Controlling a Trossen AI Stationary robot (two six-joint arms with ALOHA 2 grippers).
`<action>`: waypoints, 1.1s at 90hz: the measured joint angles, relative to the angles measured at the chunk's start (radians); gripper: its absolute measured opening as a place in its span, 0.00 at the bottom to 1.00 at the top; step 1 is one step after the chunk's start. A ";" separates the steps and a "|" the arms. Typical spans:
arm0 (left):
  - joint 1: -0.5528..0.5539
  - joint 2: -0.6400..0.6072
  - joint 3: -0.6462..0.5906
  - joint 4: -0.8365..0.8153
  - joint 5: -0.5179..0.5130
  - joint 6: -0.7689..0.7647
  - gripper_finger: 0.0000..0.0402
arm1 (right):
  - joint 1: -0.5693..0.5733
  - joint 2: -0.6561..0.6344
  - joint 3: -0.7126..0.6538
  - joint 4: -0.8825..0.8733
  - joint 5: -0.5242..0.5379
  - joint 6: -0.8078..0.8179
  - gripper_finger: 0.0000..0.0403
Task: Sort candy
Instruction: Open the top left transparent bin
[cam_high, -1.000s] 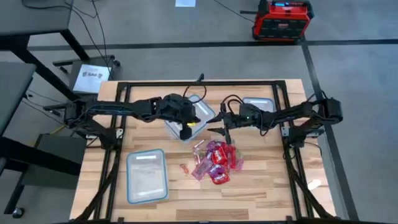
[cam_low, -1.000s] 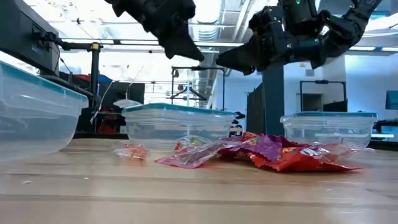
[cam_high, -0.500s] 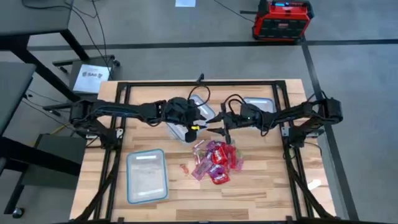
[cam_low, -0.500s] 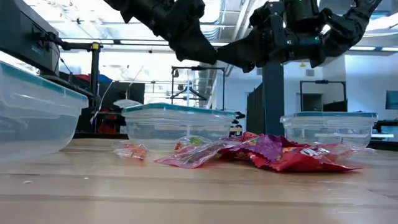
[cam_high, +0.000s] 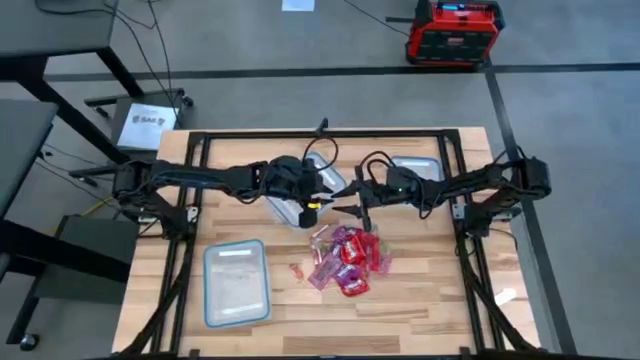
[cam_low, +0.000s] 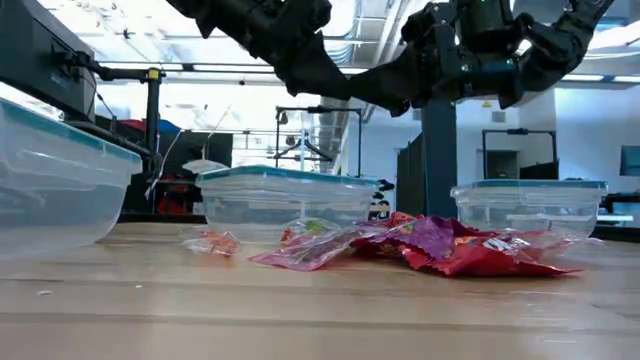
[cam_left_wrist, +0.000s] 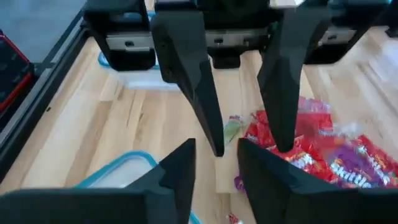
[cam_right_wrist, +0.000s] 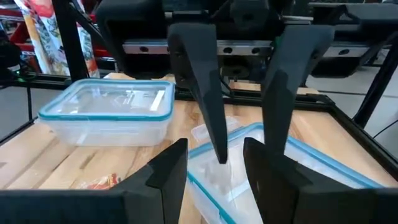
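Observation:
The candy (cam_high: 350, 258) lies in a heap of shiny red and pink packets on the wooden table, right of centre (cam_low: 430, 243); a greenish piece (cam_left_wrist: 231, 127) lies at its edge. A lone piece (cam_high: 297, 271) rests on the table left of the heap. My left gripper (cam_high: 318, 200) and my right gripper (cam_high: 345, 207) face each other tip to tip in the air, just beyond the heap's far side. Both are open with nothing between their fingers: the right wrist view shows the left gripper (cam_right_wrist: 247, 163), and the left wrist view shows the right gripper (cam_left_wrist: 249, 151).
Three clear containers with bluish rims stand on the table. One is at the near left (cam_high: 237, 282), one in the middle under my left gripper (cam_high: 290, 190), and one at the far right (cam_high: 415, 168). Black frame rails (cam_high: 330, 133) run along the table's edges.
My left gripper has moved toward the table's right edge, closing up on my right gripper, and has then held still. The candy has not moved.

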 joint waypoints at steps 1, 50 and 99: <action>0.000 0.000 0.000 0.004 0.000 -0.003 0.19 | 0.000 0.000 0.000 0.000 0.000 0.000 0.36; -0.001 0.000 0.000 0.010 -0.106 -0.366 0.01 | -0.001 0.000 0.000 0.002 0.075 0.000 0.36; -0.005 0.005 -0.001 0.086 -0.241 -0.485 0.00 | 0.001 0.000 0.003 0.014 0.266 -0.038 0.36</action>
